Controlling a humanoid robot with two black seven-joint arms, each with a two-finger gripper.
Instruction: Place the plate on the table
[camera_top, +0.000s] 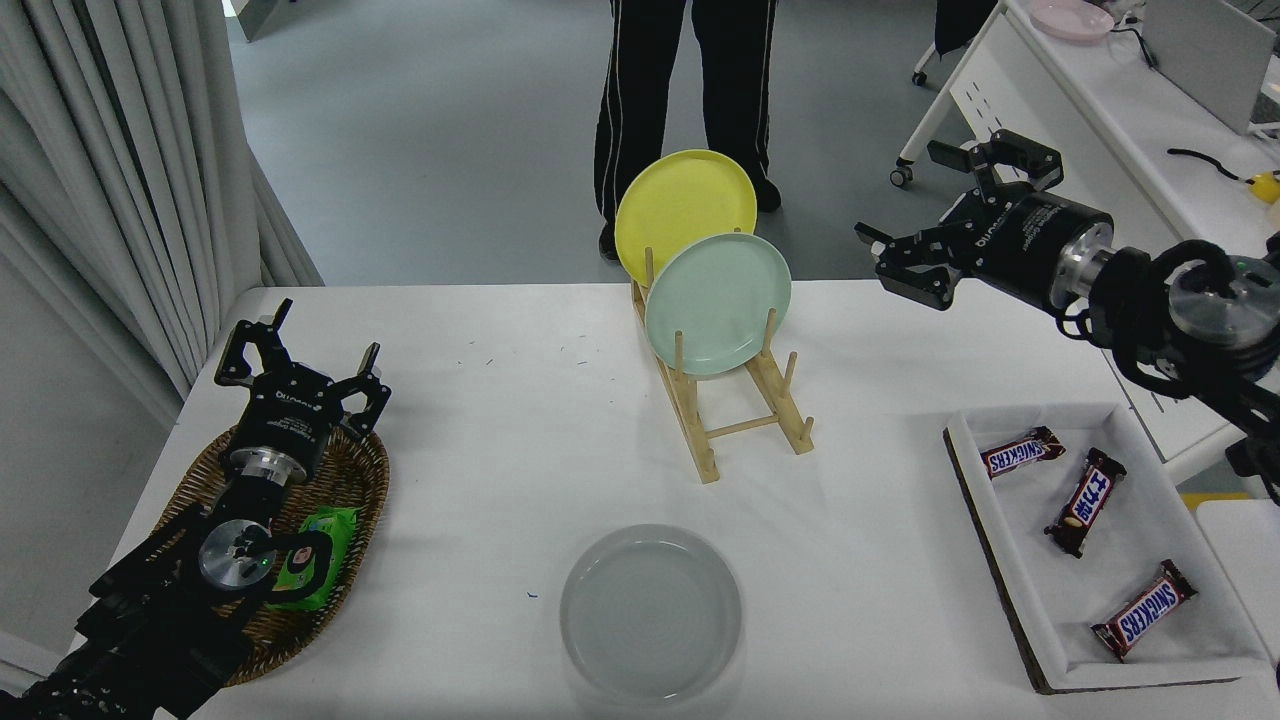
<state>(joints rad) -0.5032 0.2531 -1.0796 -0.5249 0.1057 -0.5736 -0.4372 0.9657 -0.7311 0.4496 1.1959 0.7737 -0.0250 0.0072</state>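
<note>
Pale grey, the plate (651, 612) lies flat on the tabletop (520, 420) in front of the wooden rack (735, 425), so we keep the right claw (930, 235), spread wide and empty beyond the rack, well clear.

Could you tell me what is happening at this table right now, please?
Nothing is being held at the moment. The pale grey plate lies flat on the white table near its front edge. The right gripper is open and empty, raised beyond the table's far right corner. The left gripper is parked open over a wicker basket. A yellow plate and a mint green plate stand in the wooden rack.
</note>
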